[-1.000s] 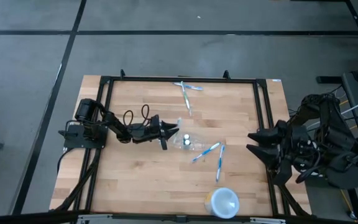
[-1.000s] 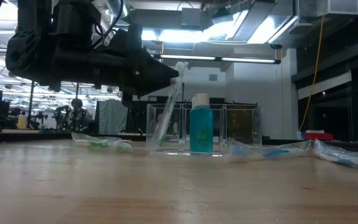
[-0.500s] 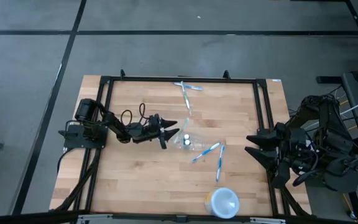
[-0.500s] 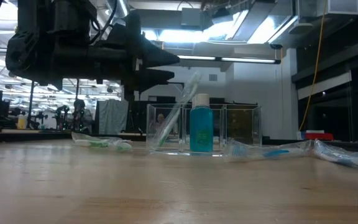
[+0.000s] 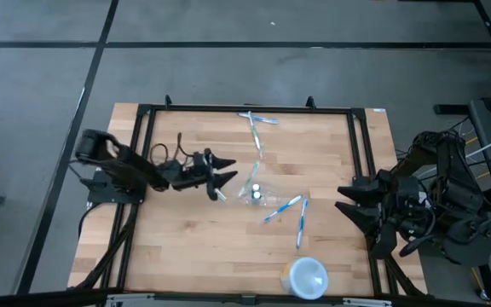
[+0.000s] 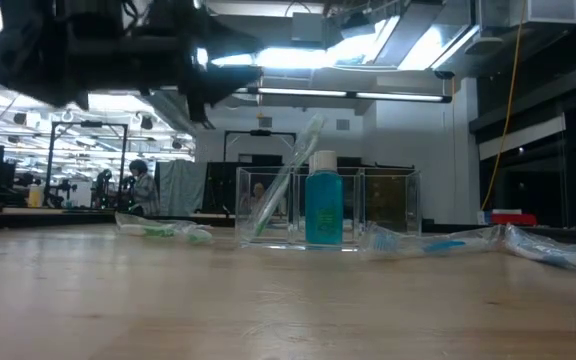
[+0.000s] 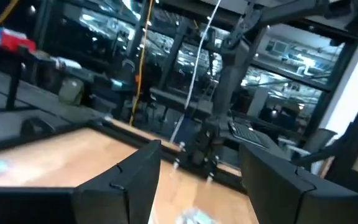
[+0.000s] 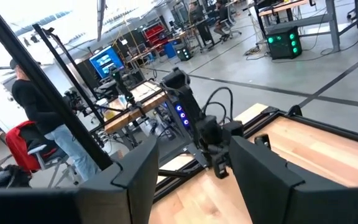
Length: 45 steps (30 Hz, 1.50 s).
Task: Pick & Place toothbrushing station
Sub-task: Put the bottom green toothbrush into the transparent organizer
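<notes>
The toothbrushing station (image 6: pixel 383 205), a clear plastic holder, stands on its base near the table's middle (image 5: pixel 254 191). A pale toothbrush (image 6: pixel 286 180) leans inside it, head up, beside a blue bottle (image 6: pixel 323 208). My left gripper (image 5: pixel 228 170) hangs open above the table, to the left of the station and apart from it; the low view shows it high up (image 6: pixel 238 75). Nothing is between its fingers in the left wrist view (image 7: pixel 201 180). My right gripper (image 5: pixel 341 198) waits open at the table's right edge, with nothing between its fingers (image 8: pixel 194 180).
Two blue toothbrushes (image 5: pixel 284 207) (image 5: pixel 301 223) lie right of the station. More toothbrushes (image 5: pixel 255 128) lie near the far edge. A white cup with a pale blue inside (image 5: pixel 307 277) stands at the near edge. A black frame (image 5: pixel 245 109) borders the table.
My left gripper has opened and let go of the toothbrush, then risen and drawn back toward the table's left edge. The toothbrush, held nearly upright before, has settled and now leans a little further in the station. My right arm has kept still.
</notes>
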{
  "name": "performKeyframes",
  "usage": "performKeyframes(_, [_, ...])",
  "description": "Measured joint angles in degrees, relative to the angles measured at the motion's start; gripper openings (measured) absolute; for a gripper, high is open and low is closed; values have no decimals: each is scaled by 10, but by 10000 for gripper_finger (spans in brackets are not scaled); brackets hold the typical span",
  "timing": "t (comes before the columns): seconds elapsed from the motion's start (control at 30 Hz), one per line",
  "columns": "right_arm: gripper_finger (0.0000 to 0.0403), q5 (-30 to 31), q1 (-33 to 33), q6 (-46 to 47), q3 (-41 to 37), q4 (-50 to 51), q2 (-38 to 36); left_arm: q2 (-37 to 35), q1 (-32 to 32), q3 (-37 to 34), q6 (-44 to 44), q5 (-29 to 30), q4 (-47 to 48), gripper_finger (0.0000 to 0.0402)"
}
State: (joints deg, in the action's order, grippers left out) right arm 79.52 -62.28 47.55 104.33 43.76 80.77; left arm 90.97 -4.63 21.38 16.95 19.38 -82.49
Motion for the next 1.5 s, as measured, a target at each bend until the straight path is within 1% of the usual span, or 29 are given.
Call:
performKeyframes(0.1, [201, 8, 0, -4, 0, -11, 0, -89, 13, 1, -6, -36, 139, 206])
performKeyframes(0.23, [201, 11, 0, -16, 0, -28, 0, -211, 24, 26, -25, -88, 373, 193])
performKeyframes(0.3, [201, 11, 3, -16, 0, -28, 0, -270, 28, 50, -42, -98, 505, 183])
performKeyframes(0.37, [201, 11, 4, -16, 0, -30, 0, -319, 34, 84, -55, -99, 669, 172])
performKeyframes(0.47, [201, 11, 4, -18, 0, -31, 0, -353, 42, 134, -71, -99, 876, 157])
performKeyframes(0.53, [201, 11, 4, -26, 0, -32, 0, -355, 45, 158, -82, -105, 958, 149])
performKeyframes(0.63, [201, 11, 4, -47, 0, -44, 0, -353, 39, 185, -142, -125, 1047, 141])
performKeyframes(0.7, [201, 10, 4, -64, 0, -54, 0, -346, 32, 197, -190, -132, 1098, 142])
performKeyframes(0.77, [201, 6, 4, -78, 0, -62, 0, -338, 29, 204, -218, -134, 1140, 148])
performKeyframes(0.9, [201, 3, 3, -102, 0, -74, 0, -312, 28, 214, -249, -167, 1153, 167])
performKeyframes(1.1, [201, -9, 3, -118, 0, -75, 0, -215, 28, 242, -293, -211, 1186, 188])
performKeyframes(1.23, [201, -9, 3, -120, 0, -80, 0, -147, 28, 266, -325, -214, 1213, 191])
performKeyframes(1.37, [201, -9, 3, -120, 0, -83, 0, -90, 31, 286, -380, -215, 1212, 187])
performKeyframes(1.5, [201, -12, 3, -118, 0, -83, 0, -46, 51, 300, -416, -222, 1197, 185])
